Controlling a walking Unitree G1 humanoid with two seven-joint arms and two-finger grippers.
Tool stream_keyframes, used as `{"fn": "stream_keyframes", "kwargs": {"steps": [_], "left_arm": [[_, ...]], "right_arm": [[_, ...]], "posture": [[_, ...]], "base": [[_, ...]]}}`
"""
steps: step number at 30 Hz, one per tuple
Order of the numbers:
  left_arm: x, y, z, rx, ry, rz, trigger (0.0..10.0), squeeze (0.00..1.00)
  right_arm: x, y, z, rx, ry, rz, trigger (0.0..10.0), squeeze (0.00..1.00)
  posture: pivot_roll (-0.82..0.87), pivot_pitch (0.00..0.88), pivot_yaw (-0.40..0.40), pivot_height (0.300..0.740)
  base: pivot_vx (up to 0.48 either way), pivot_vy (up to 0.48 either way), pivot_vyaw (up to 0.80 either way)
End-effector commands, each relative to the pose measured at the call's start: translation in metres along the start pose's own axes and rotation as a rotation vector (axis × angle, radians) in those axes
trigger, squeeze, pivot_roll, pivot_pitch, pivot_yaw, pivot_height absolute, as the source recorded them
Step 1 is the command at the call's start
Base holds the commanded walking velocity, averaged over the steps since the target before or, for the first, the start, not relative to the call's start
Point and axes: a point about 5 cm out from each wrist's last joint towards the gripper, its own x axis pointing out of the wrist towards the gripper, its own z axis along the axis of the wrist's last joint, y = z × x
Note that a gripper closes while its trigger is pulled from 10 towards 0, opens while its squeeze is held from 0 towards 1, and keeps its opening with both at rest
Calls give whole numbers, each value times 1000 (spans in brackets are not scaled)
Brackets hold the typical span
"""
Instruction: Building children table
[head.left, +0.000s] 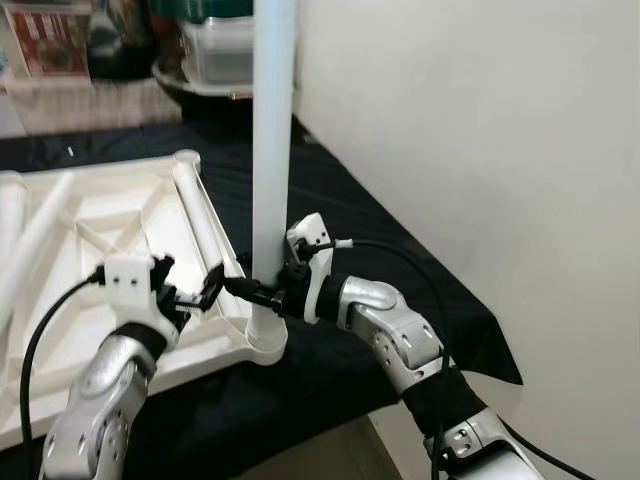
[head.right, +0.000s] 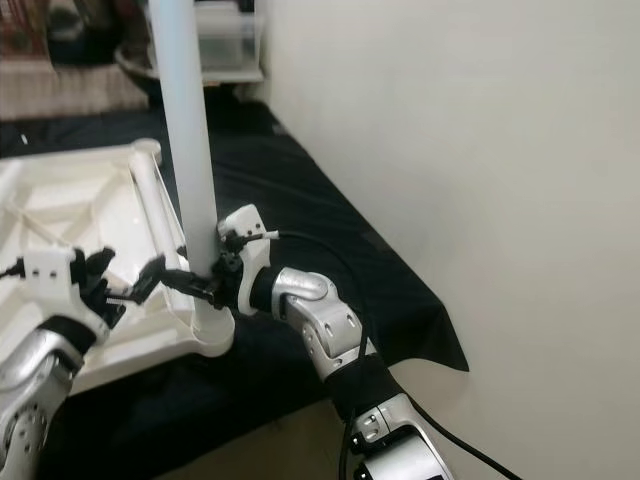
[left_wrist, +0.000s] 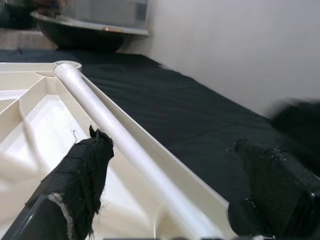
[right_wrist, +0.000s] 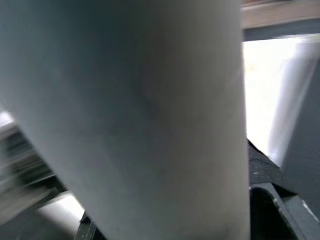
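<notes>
You're clamping the right gripper (head.left: 262, 292) low on the stiff, slick leg (head.left: 272, 140) at the tabletop (head.left: 90, 230) corner; left gripper (head.left: 192, 292) is gaping wide.

The tabletop (head.left: 100, 250), lying underside up, was cream-white, its ribs and corner sockets the same shade. The upright leg (head.left: 272, 150) looked a paler, faintly bluish white. A plain black cloth (head.left: 380, 250) covered the worktop. Both arms were silver, with the left tool (head.left: 190, 295) and right tool (head.left: 255, 290) black-fingered. The wall (head.left: 480, 130) was off-white.
</notes>
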Motion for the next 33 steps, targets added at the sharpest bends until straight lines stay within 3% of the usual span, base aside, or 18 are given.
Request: {"fn": "stream_keyframes", "kwargs": {"steps": [1, 2, 3, 6, 7, 13, 14, 17, 18, 19, 21, 22, 26, 29, 30, 31, 32, 33], "left_arm": [[0, -2, -3, -11, 5, -5, 10000, 0], [0, -2, -3, -11, 5, -5, 10000, 0], [0, -2, -2, -13, 3, -5, 10000, 0], [0, -2, -2, -15, 1, -4, 10000, 0], [-1, -2, -2, -16, 0, -3, 10000, 0], [0, -2, -2, -19, -2, -1, 10000, 0], [0, -2, -2, -20, -1, -2, 10000, 0], [0, -2, -2, -20, -1, -2, 10000, 0], [1, -2, -2, -21, -1, -3, 10000, 0], [1, -2, -2, -22, -2, -4, 10000, 0], [1, -2, -2, -22, -2, -4, 10000, 0], [2, -2, -2, -25, -4, -6, 10000, 0], [2, -2, -2, -28, -6, -7, 10000, 0], [2, -2, -2, -29, -6, -7, 10000, 0], [2, -2, -2, -30, -6, -6, 10000, 0], [2, -2, -2, -30, -6, -6, 10000, 0], [2, -2, -2, -31, -5, -6, 10000, 0], [2, -2, -2, -31, -5, -5, 10000, 0]], "right_arm": [[-16, -38, -25, 47, 95, -408, 0, 0], [-16, -38, -25, 47, 95, -408, 0, 0], [-26, -51, -31, 47, 93, -599, 0, 0], [-32, -50, -33, 54, 89, -661, 0, 0], [-31, -43, -33, 63, 82, -635, 10000, 0], [-21, -28, -18, 72, -17, -501, 10000, 0], [-15, -21, -10, 111, -71, -404, 10000, 1000], [-15, -21, -10, 111, -71, -404, 10000, 1000], [-11, -10, -2, 157, -114, -238, 10000, 1000], [-17, 6, 12, 111, -147, 94, 10000, 0], [-17, 6, 12, 111, -147, 94, 10000, 0], [-35, 27, 19, 39, -112, 511, 10000, 0], [-47, 36, 11, -40, -17, 698, 10000, 0], [-48, 38, 10, -51, -10, 716, 10000, 0], [-47, 40, 8, -48, -11, 719, 6353, 0], [-47, 40, 8, -48, -11, 719, 6353, 0], [-42, 39, 6, -45, -26, 671, 627, 0], [-28, 29, 3, -59, -29, 499, 0, 0]], "posture": [[158, 0, -139, 714], [158, 0, -139, 714], [157, 0, -141, 714], [156, 0, -140, 714], [150, 0, -136, 714], [147, 0, -132, 714], [147, 0, -132, 714], [147, 0, -132, 714], [147, 0, -133, 714], [145, 0, -133, 714], [145, 0, -133, 714], [148, 0, -135, 714], [147, 0, -135, 714], [147, 0, -135, 714], [159, 0, -140, 714], [159, 0, -140, 714], [162, 0, -141, 714], [162, 0, -141, 714]], "base": [[0, 0, 0], [0, 0, 0], [0, 0, 0], [0, 0, 0], [0, 0, 0], [0, 0, 0], [0, 0, 0], [0, 0, 0], [0, 0, 0], [0, 0, 0], [0, 0, 0], [0, 0, 0], [0, 0, 0], [0, 0, 0], [0, 0, 0], [0, 0, 0], [0, 0, 0], [0, 0, 0]]}}
